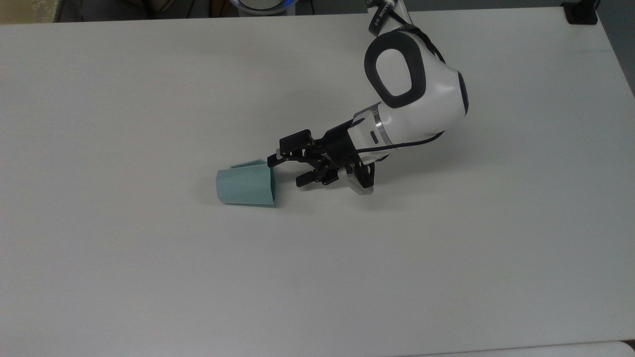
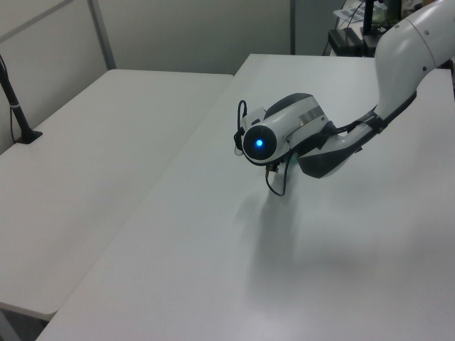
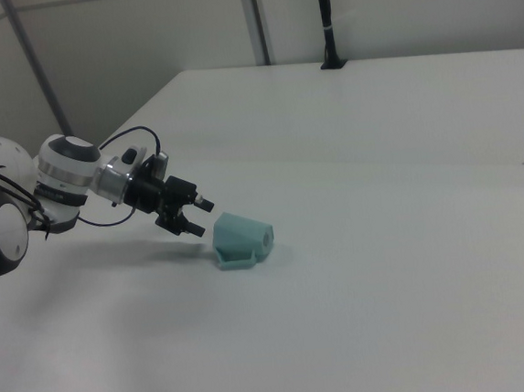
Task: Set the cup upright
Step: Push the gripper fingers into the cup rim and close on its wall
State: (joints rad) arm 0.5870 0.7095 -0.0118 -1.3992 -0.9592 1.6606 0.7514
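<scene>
One cup [image 1: 244, 187] is all you have to deal with, and in the top view it lies on its side on the white table [image 1: 149, 272], wide mouth facing the gripper [image 1: 285, 171], narrow base pointing away, handle [image 1: 246, 163] along the far flank. Your jaws stand open — as wide as they go — and come in nearly level with the table. The upper fingertip sits right at the rim's far corner, touching or nearly so; the lower one hangs just short of the mouth.

In the left view the arm's wrist [image 2: 274, 138] with its blue light stands in front of the jaws and the cup, so you get nothing useful there about contact.

In the right view the gripper [image 3: 200, 217] sits just beside the cup [image 3: 240, 238], slightly above it and angled down toward the mouth end, with the handle opening turned toward the camera.

To do this step well, I'd judge you should ease forward so one finger slips inside the mouth and the other rides outside a flat facet — not the handle. Close only once the wall is well between the pads; the faceted sides may twist if you pinch a corner. Then tip it onto its base.
</scene>
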